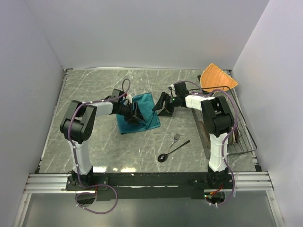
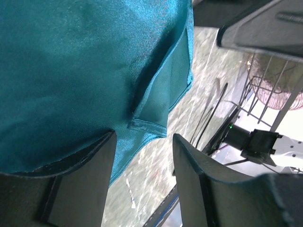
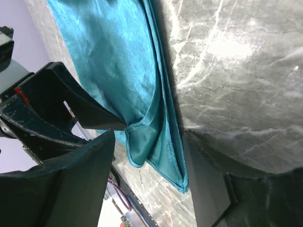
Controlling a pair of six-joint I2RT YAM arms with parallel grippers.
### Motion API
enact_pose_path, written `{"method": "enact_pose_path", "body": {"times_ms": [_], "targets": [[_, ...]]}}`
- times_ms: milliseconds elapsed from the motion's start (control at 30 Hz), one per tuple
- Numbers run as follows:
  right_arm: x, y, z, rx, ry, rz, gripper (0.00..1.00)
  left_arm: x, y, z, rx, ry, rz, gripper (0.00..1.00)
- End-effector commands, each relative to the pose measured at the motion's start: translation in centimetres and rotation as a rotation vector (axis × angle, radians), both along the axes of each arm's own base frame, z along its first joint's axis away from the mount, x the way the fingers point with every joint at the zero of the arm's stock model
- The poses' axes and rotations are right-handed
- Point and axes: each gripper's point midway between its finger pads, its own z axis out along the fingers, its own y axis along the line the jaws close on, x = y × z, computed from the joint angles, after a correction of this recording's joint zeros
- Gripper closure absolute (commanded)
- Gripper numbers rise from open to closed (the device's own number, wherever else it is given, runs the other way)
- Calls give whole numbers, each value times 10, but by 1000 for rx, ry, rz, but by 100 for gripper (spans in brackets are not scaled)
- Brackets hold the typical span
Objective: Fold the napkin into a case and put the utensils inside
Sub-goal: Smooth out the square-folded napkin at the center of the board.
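Mid-table, on the grey marble top [image 1: 90, 99], the teal napkin [image 1: 144, 100] lies folded between both arms. The fork [image 1: 176, 138] and spoon [image 1: 173, 150] sit side by side nearer the bases, well apart from the cloth and not yet tucked in.

The left gripper [image 2: 144, 137] hangs low over the napkin w/ jaws apart, a hemmed corner just past the tips. The right gripper [image 3: 149, 137] has its jaws wide too, straddling the cloth's stacked edge. Neither is clamped on anything.

Risks, as judged: the fabric looks slick and thin, so a pinch at that edge could catch only the top layer, or every layer, and a pull would then peel the fold open or drag the whole napkin vs. forming a pocket. The two grippers work v. close together, and the right wrist view shows a left finger nearly meeting the right's, so a bump is possible. A shifted napkin could also close off any opening meant for the utensils.

Hard to make out:
- In the top view, the arms cover the napkin's middle.
- The no. of layers isn't countable, nor whether a pocket exists.
- It can't be told if one left finger sits under a flap or only against it.
- The fork's tines are tiny.
- The wire rack [image 1: 246, 142] at right is partly hidden, its contents unclear.
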Motion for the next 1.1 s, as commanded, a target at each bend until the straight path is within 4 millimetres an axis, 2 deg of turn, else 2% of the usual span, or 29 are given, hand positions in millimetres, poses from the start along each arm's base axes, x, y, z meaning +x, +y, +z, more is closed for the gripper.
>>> {"method": "enact_pose_path", "body": {"times_ms": [0,267,400,533,600,700,800,833,900,933,1000,1033,1067], "targets": [[-11,-17,-32,-100,68,-37,34,13,-22,8,-52,-31,-15,43],[-11,-15,-34,-88,89,-48,36,19,-51,26,-86,-108,-69,44],[-6,-14,-29,-78,74,-45,31,20,-65,35,-105,-146,-107,44],[-1,-13,-23,-67,52,-37,25,13,-82,55,-46,-330,-250,44],[0,-12,-20,-55,42,-30,23,10,-84,58,-17,-376,-284,42],[4,-14,-16,-50,19,-21,17,3,-79,57,7,-357,-321,40],[4,-19,-17,-62,7,-11,19,-1,-66,61,14,-350,-320,41],[6,-20,-18,-76,-1,-10,22,-1,-48,64,2,-323,-265,41],[6,-22,-22,-94,-6,3,27,7,-33,77,-74,-335,-197,43],[6,-22,-24,-100,-6,4,28,14,-10,80,-91,-309,-121,43],[2,-21,-31,-117,-6,21,34,19,11,83,-92,-292,-83,44],[0,-19,-33,-118,-6,31,36,31,29,89,-79,-331,-58,45],[-3,-19,-38,-126,-3,40,38,35,38,91,-72,-338,-47,45]]}}
